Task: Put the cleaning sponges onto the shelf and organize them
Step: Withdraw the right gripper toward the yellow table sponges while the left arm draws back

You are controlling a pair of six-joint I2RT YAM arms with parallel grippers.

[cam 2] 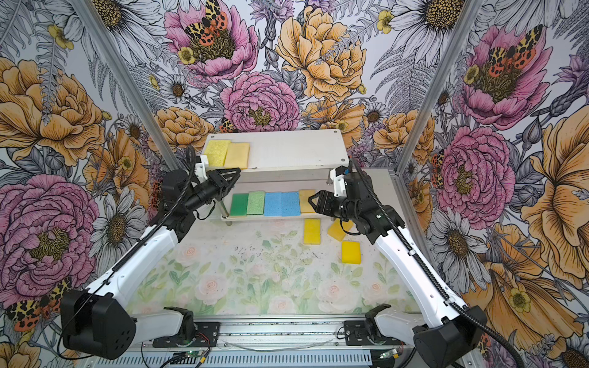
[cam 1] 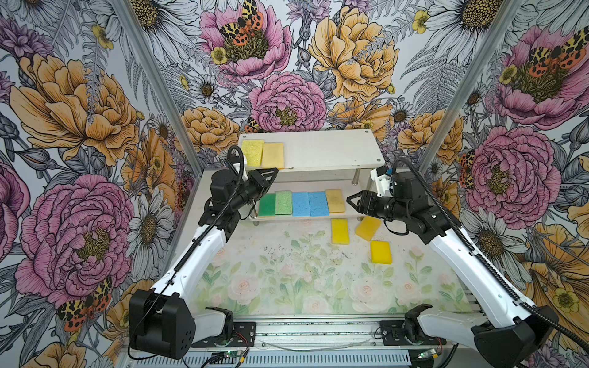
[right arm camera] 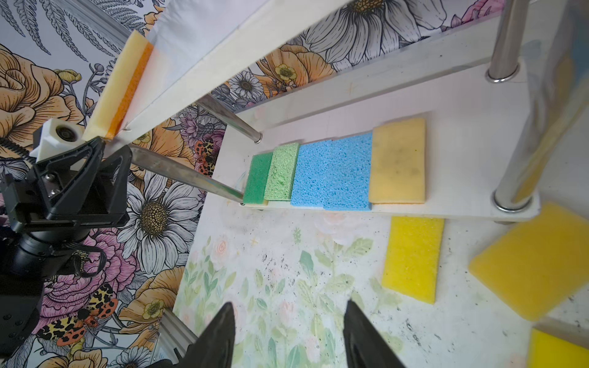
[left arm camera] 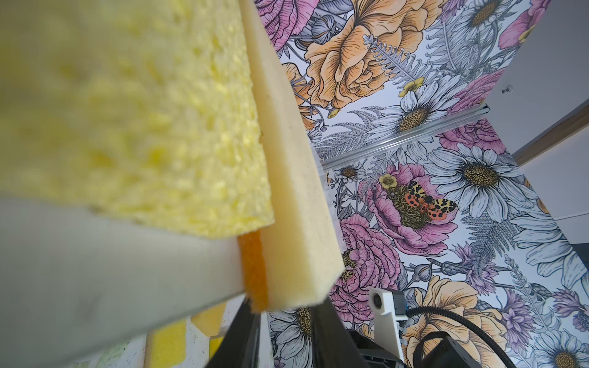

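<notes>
Since three sponges lie loose on the flower-printed surface (cam 1: 287, 270) just in front of the white two-tier shelf (cam 1: 328, 149), the job reads as roughly two thirds done. A lemon yellow rectangular foam sponge (cam 1: 340, 231) lies square to the shelf near its front edge. A golden yellow foam sponge (cam 1: 368, 228) sits skewed beside it, partly under the right arm. A bright yellow foam sponge (cam 1: 381, 252) lies a little nearer the camera.

On the lower board a dark green sponge (cam 1: 267, 205), a light green sponge (cam 1: 283, 202), two light blue porous sponges (cam 1: 301, 204) and a tan sponge (cam 1: 335, 200) lie flat in a touching row. At the left end of the top board lie a yellow open-pored sponge (cam 1: 252, 153) and a pale yellow sponge with an orange backing layer (cam 1: 273, 155), whose near end reaches to or just past the board's front edge.

The left pincer (cam 1: 274, 170) sits right at that end, jaws narrowly apart. Whether they pinch the sponge or merely flank it I cannot tell. The right pincer (cam 1: 349, 199) hangs released and empty over the surface in front of the lower board's right end, near the tan sponge.

These sponges look light, soft and springy, with rough faces that should not slip. A hard squeeze would likely squash them. I would take each loose one across its narrow width, at the middle of its long sides, and squeeze gently. The skewed one calls for turning the wrist to match. Being so light, a sponge may cling to a finger on release or nudge its neighbours out of line.
</notes>
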